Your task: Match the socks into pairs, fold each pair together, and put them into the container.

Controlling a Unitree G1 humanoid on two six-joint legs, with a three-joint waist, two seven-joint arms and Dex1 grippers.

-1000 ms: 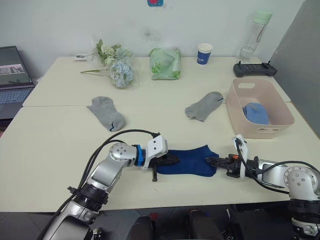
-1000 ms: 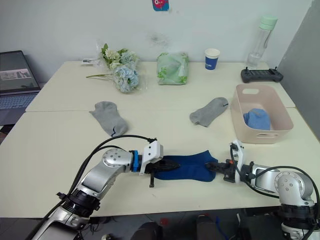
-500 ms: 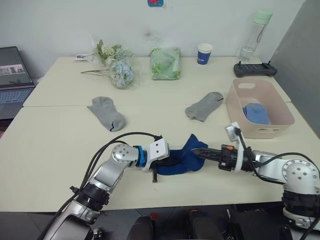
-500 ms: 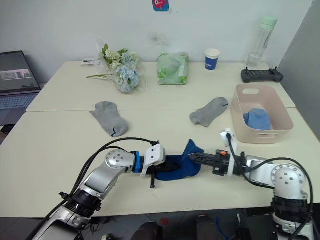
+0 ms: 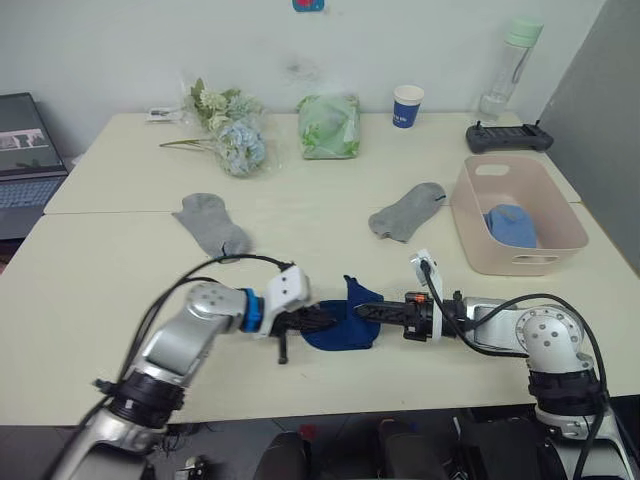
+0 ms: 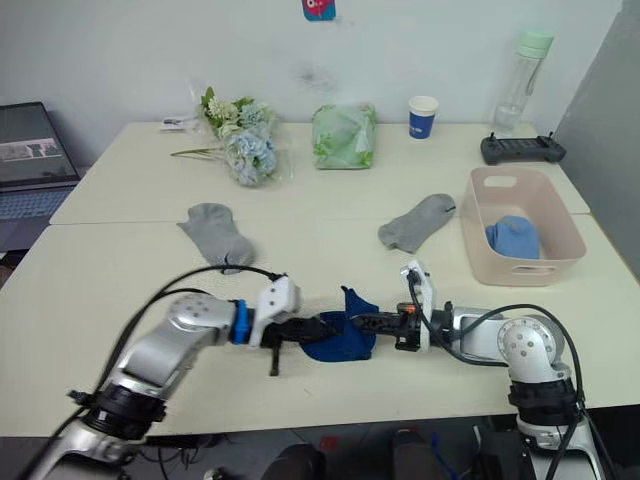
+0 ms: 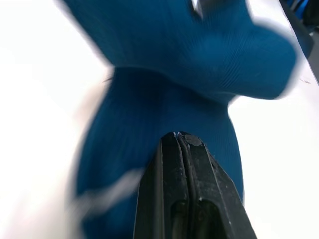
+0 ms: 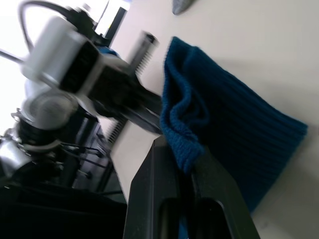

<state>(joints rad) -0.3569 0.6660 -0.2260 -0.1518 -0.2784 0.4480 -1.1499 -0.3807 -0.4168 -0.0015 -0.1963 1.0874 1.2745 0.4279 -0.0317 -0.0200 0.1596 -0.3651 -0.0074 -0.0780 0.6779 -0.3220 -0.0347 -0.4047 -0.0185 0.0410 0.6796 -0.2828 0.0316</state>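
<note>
The dark navy socks [image 5: 345,325] lie near the table's front edge, one end folded up and over to the left. My right gripper [image 5: 362,311] is shut on that raised end [image 8: 234,124]. My left gripper [image 5: 318,319] is shut, its tips [image 7: 178,135] lying on the flat part of the navy socks [image 7: 149,99]. One grey sock [image 5: 212,226] lies at mid-left and another grey sock [image 5: 405,212] at mid-right. The pink container [image 5: 525,262] stands at the right with a light blue sock bundle [image 5: 512,224] inside.
Along the back of the table stand a flower bunch [image 5: 232,130], a green wrapped bundle [image 5: 330,127], a paper cup [image 5: 407,106], a bottle [image 5: 505,75] and a black controller [image 5: 510,138]. A laptop [image 5: 25,150] sits at the far left.
My right gripper has carried the navy socks' right end leftward, folding it over the rest. The left arm has drawn back a little to the left.
</note>
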